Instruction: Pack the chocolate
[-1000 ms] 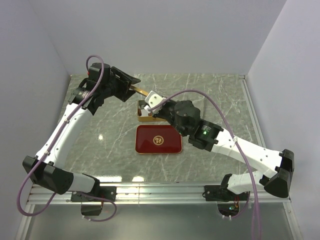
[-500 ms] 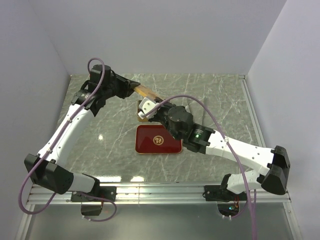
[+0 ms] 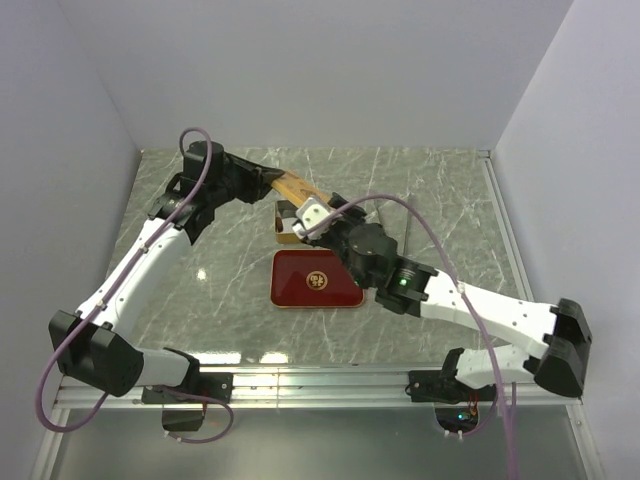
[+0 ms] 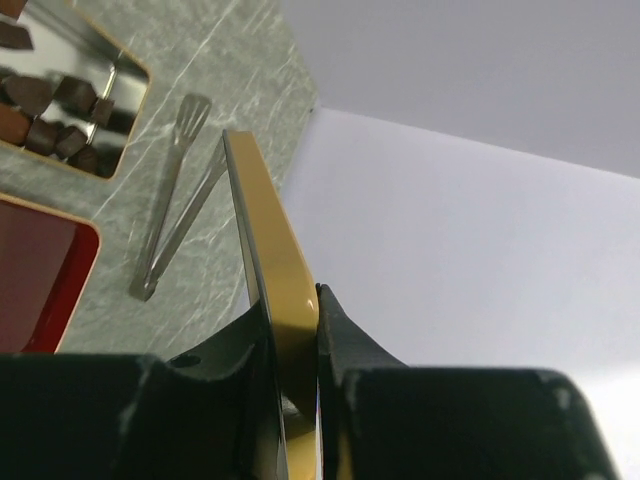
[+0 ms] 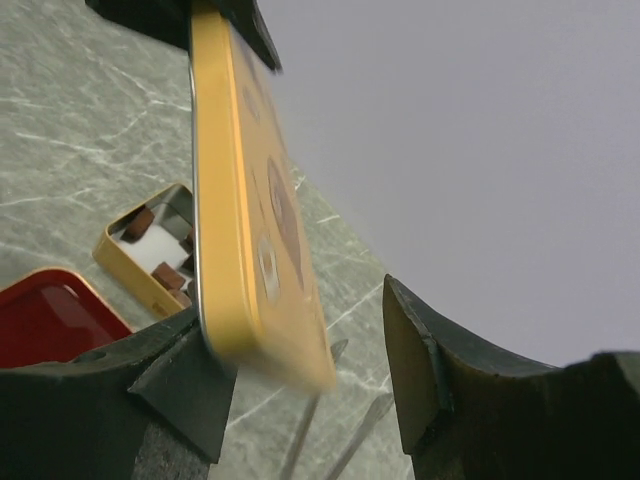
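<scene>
The left gripper [image 4: 295, 320] has its fingers [image 4: 345, 340] clamped hard on one end of a flat gold lid [image 5: 250, 220], holding it on edge above the far half of the tabletop [image 3: 450, 190]. The right gripper [image 5: 295, 320] has its fingers [image 5: 420, 350] standing apart around the lid's free end: one lies at or against the lid's face, the other is well clear, so it grips nothing.

Below them, near the middle of the tabletop, sits an open gold tin [image 5: 125, 262] with the chocolate [image 4: 60, 120] inside, dark pieces bunched together. A red tray [image 3: 315, 280] lies just beside the tin on its near side, and metal tongs [image 4: 175, 200] rest towards the right edge.

With the pieces already in the tin, the step in hand appears to be closing it. To do that cleanly, the right arm should back straight off the lid without nudging it, since one pinch at the end leaves it free to swing. The left arm would then turn the lid flat, square its corners to the tin's rim and lower it evenly, mindful of any piece standing proud.
</scene>
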